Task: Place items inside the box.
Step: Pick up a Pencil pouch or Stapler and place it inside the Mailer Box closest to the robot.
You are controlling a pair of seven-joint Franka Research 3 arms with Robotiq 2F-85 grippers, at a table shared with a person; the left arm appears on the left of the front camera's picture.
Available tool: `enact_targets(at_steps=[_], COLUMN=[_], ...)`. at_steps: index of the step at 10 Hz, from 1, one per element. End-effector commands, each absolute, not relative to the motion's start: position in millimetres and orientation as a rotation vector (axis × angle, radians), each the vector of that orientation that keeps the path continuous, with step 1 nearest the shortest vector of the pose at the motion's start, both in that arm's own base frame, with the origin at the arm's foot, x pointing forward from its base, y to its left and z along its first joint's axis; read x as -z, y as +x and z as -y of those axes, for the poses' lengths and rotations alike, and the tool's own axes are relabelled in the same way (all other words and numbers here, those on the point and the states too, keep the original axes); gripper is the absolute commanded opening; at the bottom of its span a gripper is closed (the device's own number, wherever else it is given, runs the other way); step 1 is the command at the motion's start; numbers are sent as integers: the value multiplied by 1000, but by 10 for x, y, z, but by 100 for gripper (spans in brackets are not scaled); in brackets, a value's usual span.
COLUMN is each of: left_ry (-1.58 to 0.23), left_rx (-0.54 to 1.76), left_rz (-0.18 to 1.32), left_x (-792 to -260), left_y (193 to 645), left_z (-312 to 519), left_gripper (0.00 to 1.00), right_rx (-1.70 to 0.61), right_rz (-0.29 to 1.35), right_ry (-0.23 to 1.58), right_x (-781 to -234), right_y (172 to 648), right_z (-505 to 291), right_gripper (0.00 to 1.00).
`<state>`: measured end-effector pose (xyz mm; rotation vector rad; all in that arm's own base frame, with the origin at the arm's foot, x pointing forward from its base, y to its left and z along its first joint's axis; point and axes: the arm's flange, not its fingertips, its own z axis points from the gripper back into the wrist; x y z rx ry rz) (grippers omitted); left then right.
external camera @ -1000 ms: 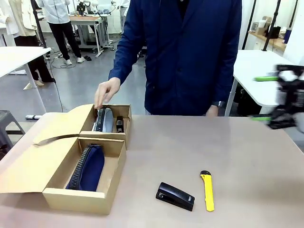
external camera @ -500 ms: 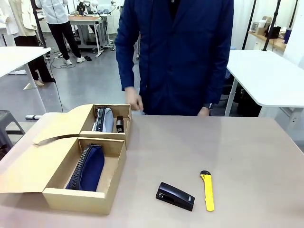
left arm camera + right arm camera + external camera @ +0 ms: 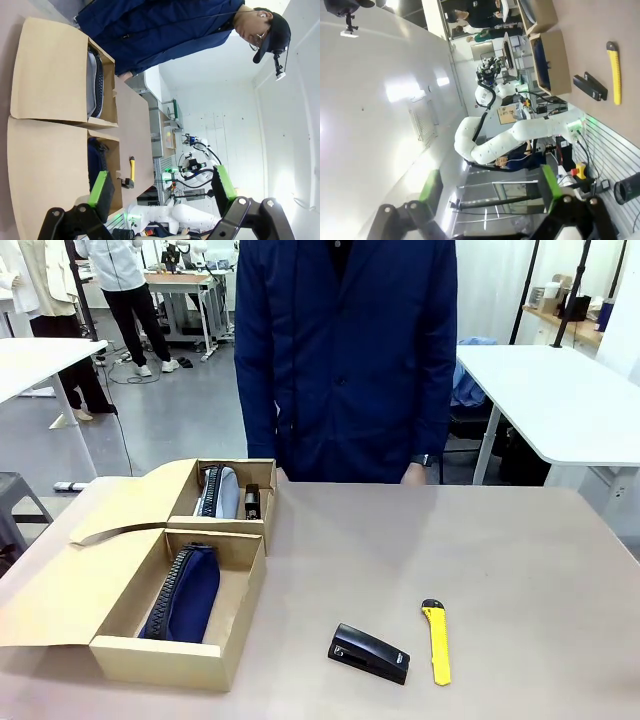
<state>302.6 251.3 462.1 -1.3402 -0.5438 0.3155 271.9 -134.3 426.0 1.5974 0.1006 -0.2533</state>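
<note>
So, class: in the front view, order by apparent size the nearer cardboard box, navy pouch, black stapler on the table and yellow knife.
Largest: nearer cardboard box
navy pouch
black stapler and yellow knife: alike in length, unranked

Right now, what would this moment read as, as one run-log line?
left gripper: open, empty | right gripper: open, empty | pouch: in near box | stapler, knife: on table | person: at far edge

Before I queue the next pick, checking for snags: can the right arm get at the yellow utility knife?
Probably yes: the yellow utility knife lies on bare table, apart from the black stapler, nothing over it; the right end effector is open.
</note>
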Motion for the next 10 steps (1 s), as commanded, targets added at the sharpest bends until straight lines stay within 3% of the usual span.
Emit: enact_targets(at_steps=[1, 10], left_ry=[-1346, -1346], left_rx=[-296, -296], left_rz=[554, 554], left_x=[-4637, -4637], left_y=[3013, 3013], left_z=[-2498, -2498], left_gripper=[100, 100], right_rx=[264, 264], right_rz=[-128, -128], right_ry=[1591, 1591], right_x=[-4346, -4346], right_y=[2714, 2714], right_z=[1364, 1364], right_gripper=[100, 100])
